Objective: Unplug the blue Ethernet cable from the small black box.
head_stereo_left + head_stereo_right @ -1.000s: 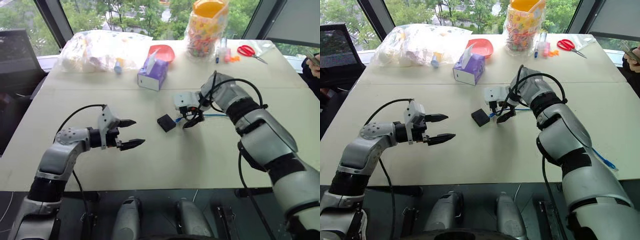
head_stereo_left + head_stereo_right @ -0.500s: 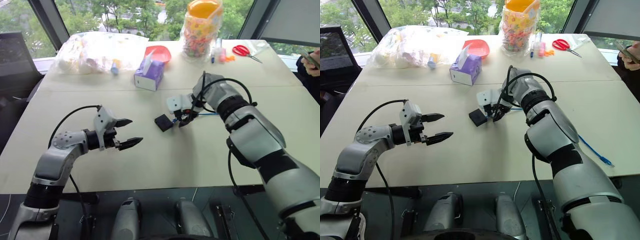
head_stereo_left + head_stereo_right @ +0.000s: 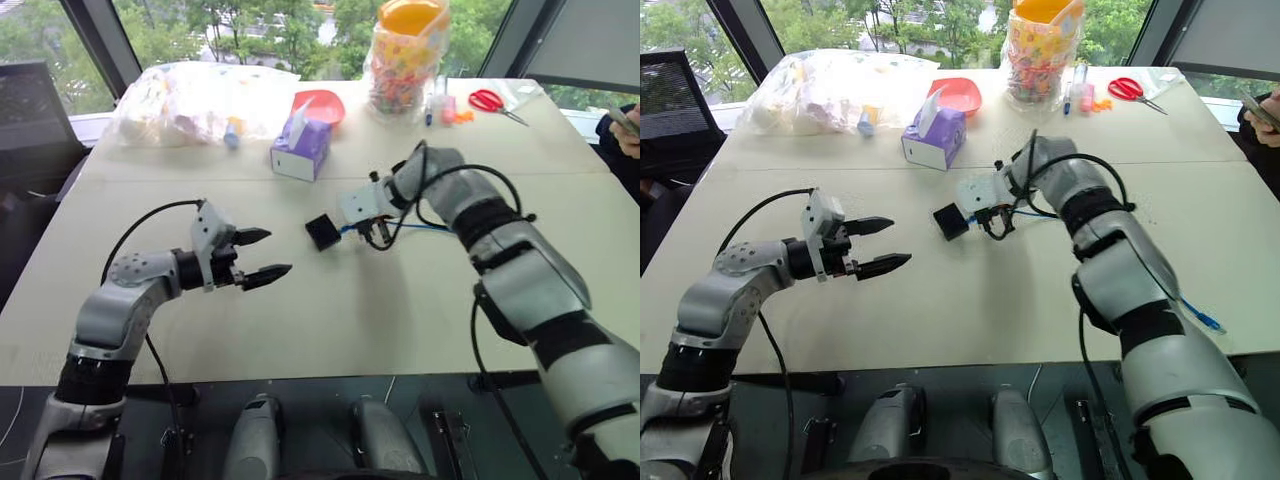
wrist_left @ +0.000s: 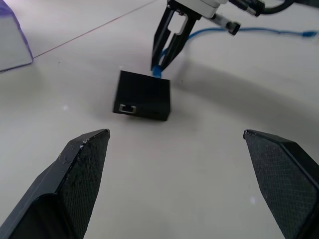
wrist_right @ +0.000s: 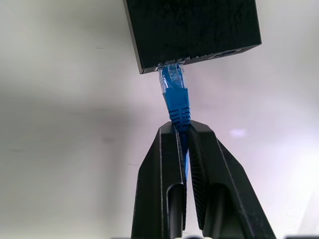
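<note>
The right gripper (image 5: 183, 130) pinches the blue Ethernet cable (image 5: 178, 105) just behind its plug, still seated in the small black box (image 3: 321, 231) at the jaws' twelve o'clock. The left gripper (image 3: 262, 254) hangs wide open, well apart from the box at its nine o'clock.

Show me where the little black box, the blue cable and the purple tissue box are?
small black box (image 4: 143, 94), left wrist view, on its flat top face.
blue Ethernet cable (image 5: 177, 102), right wrist view, on the blue boot behind the plug.
purple tissue box (image 3: 303, 152), left eye view, on its front side.
</note>
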Motion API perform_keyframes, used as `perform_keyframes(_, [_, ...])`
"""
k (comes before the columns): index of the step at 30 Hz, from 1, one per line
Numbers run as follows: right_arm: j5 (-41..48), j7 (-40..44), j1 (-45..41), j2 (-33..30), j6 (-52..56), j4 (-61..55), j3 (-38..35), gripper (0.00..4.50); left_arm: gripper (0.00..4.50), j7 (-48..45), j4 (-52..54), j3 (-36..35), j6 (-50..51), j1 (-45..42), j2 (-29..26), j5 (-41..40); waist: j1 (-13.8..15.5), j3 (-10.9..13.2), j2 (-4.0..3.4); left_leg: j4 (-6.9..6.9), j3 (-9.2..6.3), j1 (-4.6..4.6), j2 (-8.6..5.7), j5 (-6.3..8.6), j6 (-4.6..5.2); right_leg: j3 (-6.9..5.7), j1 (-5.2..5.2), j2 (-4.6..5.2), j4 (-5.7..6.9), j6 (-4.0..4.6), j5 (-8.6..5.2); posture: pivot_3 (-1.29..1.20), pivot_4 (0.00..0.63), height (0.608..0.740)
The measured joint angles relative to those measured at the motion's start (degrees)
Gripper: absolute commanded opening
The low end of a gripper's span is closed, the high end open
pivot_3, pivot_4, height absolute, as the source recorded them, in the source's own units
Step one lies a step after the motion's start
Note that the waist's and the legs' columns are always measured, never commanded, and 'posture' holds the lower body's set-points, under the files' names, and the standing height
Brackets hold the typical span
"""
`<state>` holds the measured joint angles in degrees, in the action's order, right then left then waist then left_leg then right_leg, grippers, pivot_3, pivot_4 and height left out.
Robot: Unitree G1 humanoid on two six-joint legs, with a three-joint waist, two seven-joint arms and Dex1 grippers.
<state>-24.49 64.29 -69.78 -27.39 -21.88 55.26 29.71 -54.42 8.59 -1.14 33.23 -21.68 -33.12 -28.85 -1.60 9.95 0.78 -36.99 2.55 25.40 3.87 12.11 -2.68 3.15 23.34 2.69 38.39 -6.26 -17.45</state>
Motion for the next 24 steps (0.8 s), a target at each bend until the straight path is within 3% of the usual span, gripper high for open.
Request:
perform_keyframes(4, [-0.5, -10.5, 13.8, -7.8, -0.1, -19.6, -6.8, 0.03, 4.50, 0.7, -1.8, -0.4, 6.1, -5.4, 1.8, -4.4, 1.0, 0.0, 0.01, 0.04, -0.06, 0.01, 0.00, 0.00, 0.00, -0.03, -0.02, -0.03, -0.07, -0.06, -0.02, 0.00, 0.150, 0.735])
perform_keyframes(7, [0.0, -20.8, 25.6, -6.8, 2.4, -34.1, -13.1, 0.03, 4.50, 1.0, -3.9, -0.5, 10.0, -9.7, 3.4, -7.0, 0.5, 0.0, 0.01, 0.04, -0.08, 0.00, 0.00, 0.00, -0.01, 0.00, 0.01, -0.06, 0.00, -0.10, -0.04, 0.00, 0.150, 0.735])
perform_keyframes(13, [-4.5, -34.9, 34.0, -4.9, 6.7, -54.4, -19.3, 0.03, 4.50, 0.9, -8.0, -0.3, 13.6, -14.7, 5.0, -9.1, -0.2, 0.0, -0.04, -0.02, -0.13, -0.05, -0.02, -0.02, -0.04, 0.00, -0.02, -0.08, 0.09, -0.13, -0.02, 0.00, 0.150, 0.735])
perform_keyframes(18, [-7.6, -37.2, 40.0, -3.4, 10.7, -62.2, -18.8, 0.03, 4.50, -0.5, -11.5, 0.3, 13.4, -17.2, 5.4, -9.0, 0.3, 0.0, -0.03, -0.07, -0.12, -0.05, -0.03, -0.02, -0.04, 0.00, -0.06, -0.08, 0.06, -0.13, -0.02, 0.00, 0.150, 0.735])
perform_keyframes(24, [-7.9, -35.9, 40.7, -3.5, 12.5, -66.1, -18.4, 0.03, 4.50, -1.0, -14.3, 0.2, 12.6, -19.9, 6.5, -8.9, 0.8, 0.0, -0.03, -0.07, -0.12, -0.04, -0.04, -0.02, -0.04, 0.00, -0.08, -0.07, 0.03, -0.12, -0.02, 0.00, 0.150, 0.735])
